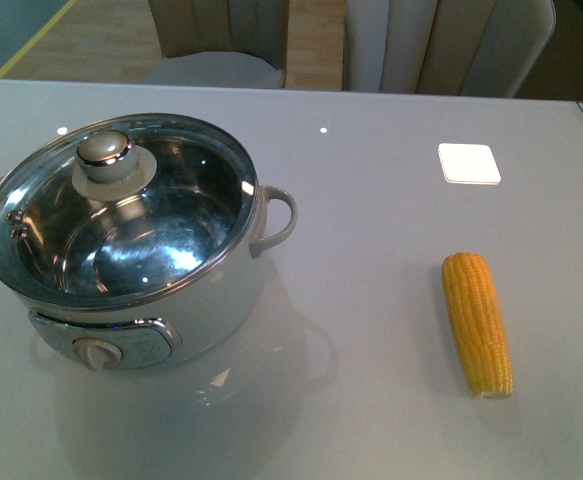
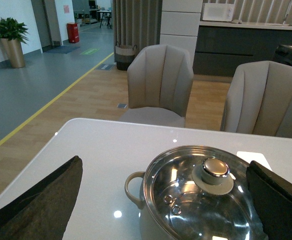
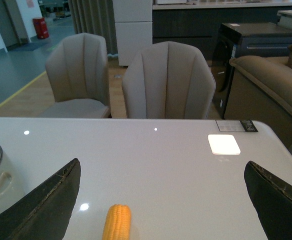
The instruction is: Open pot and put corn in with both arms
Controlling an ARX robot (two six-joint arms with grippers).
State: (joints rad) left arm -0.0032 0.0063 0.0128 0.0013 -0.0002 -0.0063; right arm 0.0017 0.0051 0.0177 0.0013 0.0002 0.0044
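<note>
Plainly, the left end effector (image 2: 164, 162) gapes wide before the cropped, lidded white electric pot (image 2: 144, 229); the right end effector (image 3: 163, 164), equally wide, faces the cut-off yellow corn cob (image 3: 117, 222).

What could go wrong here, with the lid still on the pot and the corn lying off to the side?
The glass lid has only a small smooth knob to grab; the open left gripper could slip and drop it onto the pot or table. The corn is round and lies loose, so the open right gripper might nudge it into rolling rather than catch it.
</note>
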